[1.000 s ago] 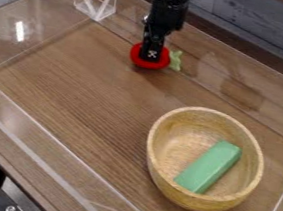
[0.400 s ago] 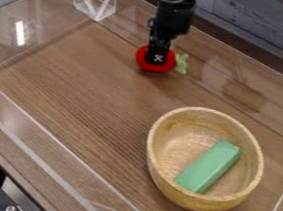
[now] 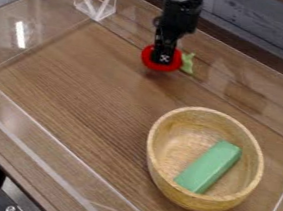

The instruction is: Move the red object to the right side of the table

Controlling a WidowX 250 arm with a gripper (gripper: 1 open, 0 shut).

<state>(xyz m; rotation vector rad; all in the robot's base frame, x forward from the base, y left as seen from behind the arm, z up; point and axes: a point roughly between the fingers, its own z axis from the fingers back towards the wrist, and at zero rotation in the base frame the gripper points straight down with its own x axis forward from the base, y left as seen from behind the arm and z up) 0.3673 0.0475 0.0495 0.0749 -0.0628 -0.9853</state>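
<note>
The red object (image 3: 156, 57) is a small bright-red rounded toy with a green leafy tip poking out to its right, sitting at the far middle of the brown wood-grain table (image 3: 76, 107). My black gripper (image 3: 164, 54) comes straight down from above and is shut on the red object; its fingertips are dark against the toy and partly cover its top.
A wooden bowl (image 3: 164, 152) at the front right holds a green rectangular block (image 3: 211, 166). Low clear acrylic walls (image 3: 42, 153) edge the table, with a folded clear piece (image 3: 93, 2) at the far left corner.
The gripper and the red object have shifted together to the right along the back of the table. The bowl and the green block have stayed put.
</note>
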